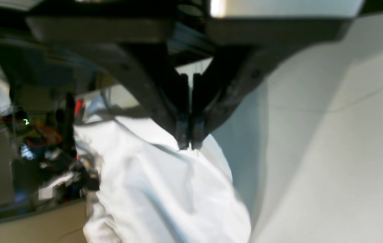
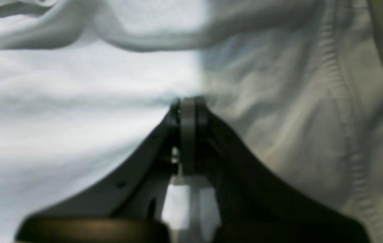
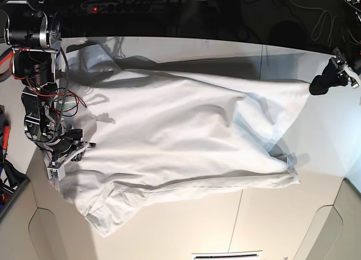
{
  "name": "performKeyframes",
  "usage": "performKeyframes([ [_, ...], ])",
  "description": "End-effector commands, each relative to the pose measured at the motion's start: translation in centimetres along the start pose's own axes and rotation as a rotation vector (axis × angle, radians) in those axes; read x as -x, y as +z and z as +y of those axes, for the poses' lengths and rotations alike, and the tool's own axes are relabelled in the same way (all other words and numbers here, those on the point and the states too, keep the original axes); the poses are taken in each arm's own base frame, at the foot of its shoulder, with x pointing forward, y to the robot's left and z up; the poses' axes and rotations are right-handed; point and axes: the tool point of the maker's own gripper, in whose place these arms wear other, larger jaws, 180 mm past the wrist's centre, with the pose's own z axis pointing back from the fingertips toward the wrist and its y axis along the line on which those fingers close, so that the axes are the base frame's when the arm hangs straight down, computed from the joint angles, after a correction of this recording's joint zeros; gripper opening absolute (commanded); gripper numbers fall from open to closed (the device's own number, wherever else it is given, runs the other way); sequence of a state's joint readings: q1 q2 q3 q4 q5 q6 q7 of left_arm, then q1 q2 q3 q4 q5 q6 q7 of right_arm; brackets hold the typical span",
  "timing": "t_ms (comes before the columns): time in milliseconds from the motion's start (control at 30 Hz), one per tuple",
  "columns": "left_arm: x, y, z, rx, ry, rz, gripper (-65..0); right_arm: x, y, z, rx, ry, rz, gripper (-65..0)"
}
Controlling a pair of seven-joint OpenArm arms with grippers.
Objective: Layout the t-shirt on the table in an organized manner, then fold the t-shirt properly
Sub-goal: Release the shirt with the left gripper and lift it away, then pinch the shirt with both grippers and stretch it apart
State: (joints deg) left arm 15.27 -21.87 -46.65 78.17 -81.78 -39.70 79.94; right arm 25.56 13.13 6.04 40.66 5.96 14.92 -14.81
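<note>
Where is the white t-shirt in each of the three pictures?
Left wrist view: the t-shirt hangs bottom center, pinched by the left end effector.
Right wrist view: the t-shirt fills nearly the whole picture, behind the closed right end effector.
Base view: the t-shirt is spread across the middle of the table.
Shared landmark: the white cloth itself; its stitched hem shows in the right wrist view.

The t-shirt (image 3: pixel 186 130) lies spread across the table (image 3: pixel 282 220). The right gripper (image 3: pixel 84 145) meets its left edge, the left gripper (image 3: pixel 312 89) its far right corner.
</note>
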Motion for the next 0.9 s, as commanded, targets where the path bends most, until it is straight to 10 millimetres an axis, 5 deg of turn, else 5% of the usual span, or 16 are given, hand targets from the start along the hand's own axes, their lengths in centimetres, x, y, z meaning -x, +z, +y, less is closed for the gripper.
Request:
performKeyframes([
  [0,-1.5,1.1,-0.7,0.012,-0.041,-0.037,-65.0,0.4,0.1,-0.6,0.023,0.013,0.045,-65.0],
  [167,-0.3,2.8,-0.4,-0.029,-0.054,-0.014,-65.0,0.4,0.0,-0.5,0.023,0.013,0.044,-65.0],
  [600,1.5,3.4,1.4,-0.124,-0.056,0.047,-64.6,0.4,0.0,-0.5,0.022,0.013,0.044,-65.0],
  [700,0.7,3.5,2.5,-0.188,-0.078,0.006,-39.5,0.4,0.1,-0.5,0.022,0.013,0.043,-65.0],
  [867,-3.0,3.8,3.9,-0.285,-0.158,-0.167,-35.6,0.4,0.1,-0.5,0.019,0.014,0.042,-65.0],
])
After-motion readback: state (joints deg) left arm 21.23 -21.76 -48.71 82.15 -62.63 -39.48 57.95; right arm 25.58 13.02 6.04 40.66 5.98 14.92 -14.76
